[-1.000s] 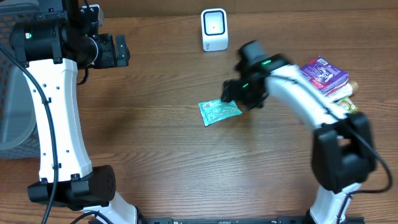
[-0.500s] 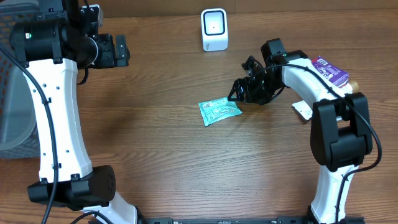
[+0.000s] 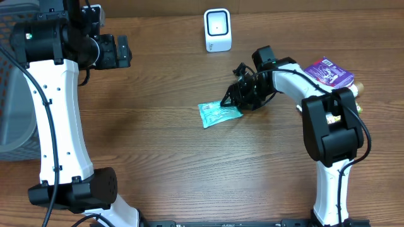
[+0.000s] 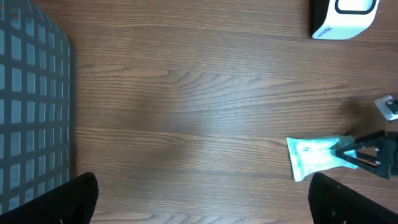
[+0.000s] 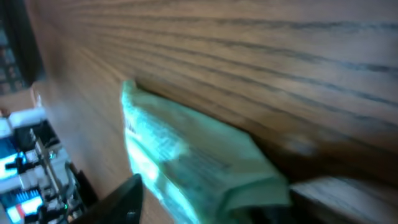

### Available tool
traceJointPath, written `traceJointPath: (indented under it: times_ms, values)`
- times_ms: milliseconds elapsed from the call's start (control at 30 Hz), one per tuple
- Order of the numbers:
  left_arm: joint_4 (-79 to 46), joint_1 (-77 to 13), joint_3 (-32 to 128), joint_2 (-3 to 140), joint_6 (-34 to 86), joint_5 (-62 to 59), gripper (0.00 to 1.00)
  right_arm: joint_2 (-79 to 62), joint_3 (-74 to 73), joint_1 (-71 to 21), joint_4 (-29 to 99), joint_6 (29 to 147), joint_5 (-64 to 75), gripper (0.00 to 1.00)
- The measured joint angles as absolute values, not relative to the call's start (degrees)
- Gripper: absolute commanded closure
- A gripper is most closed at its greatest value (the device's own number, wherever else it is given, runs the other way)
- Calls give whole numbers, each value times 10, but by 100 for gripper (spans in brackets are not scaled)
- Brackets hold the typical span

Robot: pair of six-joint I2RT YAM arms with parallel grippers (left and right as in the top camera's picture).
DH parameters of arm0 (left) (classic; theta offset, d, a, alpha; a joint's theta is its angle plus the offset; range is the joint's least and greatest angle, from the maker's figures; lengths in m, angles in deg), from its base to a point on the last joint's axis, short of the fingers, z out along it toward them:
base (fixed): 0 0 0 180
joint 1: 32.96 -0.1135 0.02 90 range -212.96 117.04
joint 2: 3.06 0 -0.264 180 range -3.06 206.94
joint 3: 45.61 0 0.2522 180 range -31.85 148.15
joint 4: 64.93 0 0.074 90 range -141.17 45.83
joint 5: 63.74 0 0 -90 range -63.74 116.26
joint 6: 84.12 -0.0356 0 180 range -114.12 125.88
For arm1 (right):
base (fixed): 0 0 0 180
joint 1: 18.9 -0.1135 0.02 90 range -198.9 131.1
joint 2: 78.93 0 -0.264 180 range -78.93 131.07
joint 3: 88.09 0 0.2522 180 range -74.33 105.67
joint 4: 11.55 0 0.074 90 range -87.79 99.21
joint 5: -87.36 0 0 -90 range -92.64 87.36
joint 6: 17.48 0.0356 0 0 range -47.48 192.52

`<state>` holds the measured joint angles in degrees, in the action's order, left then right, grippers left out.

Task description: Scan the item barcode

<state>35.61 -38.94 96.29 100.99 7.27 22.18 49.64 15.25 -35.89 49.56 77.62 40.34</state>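
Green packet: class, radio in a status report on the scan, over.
Left gripper open, empty. Right gripper jaws straddling green packet edge, grip unconfirmed. Packet on table; nothing between it and white scanner.

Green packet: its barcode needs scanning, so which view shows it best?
Left wrist: the green packet lies flat, with nearly its whole printed face visible. Overhead shows it small; right wrist is close but blurred.
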Motion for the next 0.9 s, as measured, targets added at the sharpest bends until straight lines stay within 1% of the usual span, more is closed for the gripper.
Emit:
traceJointPath:
  times_ms: [167,233,700,767,900]
  values:
    - [356,-389,963,1010,73,222,0,506,152,-362,490,808,412,88]
    - [356,-389,963,1010,73,222,1,506,152,-362,491,818,415,96]
    - [356,-389,963,1010,73,222,0,490,152,-348,490,842,460,96]
    - [356,-389,963,1010,73,222,0,459,150,-340,491,834,462,96]
    - [356,-389,963,1010,73,222,0,322,149,-320,488,826,468,96]
